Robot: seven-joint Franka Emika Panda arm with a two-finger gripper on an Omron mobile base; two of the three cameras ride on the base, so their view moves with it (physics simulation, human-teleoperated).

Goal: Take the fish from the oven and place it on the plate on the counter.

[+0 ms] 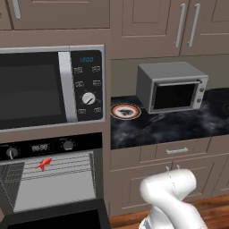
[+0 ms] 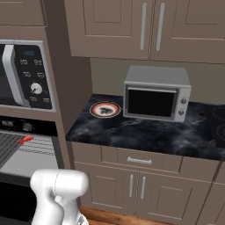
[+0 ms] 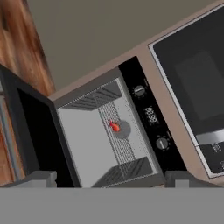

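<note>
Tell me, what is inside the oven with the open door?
A tiny red fish lies on a wire rack inside the oven. Below it the grey floor looks bare. The near left corner is cut off from sight.

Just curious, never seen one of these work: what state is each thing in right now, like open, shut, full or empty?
Oven: door open.
Fish: lying on the oven rack.
Plate: empty, on the counter.
Microwave: shut.
Toaster oven: shut.
Gripper: open, empty.

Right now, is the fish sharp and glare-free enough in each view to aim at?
Left base view: fish small but crisp on the oven rack, no glare. Right base view: small, near the left frame edge. Hand view: rolled sideways, fish clear, evenly lit.
</note>
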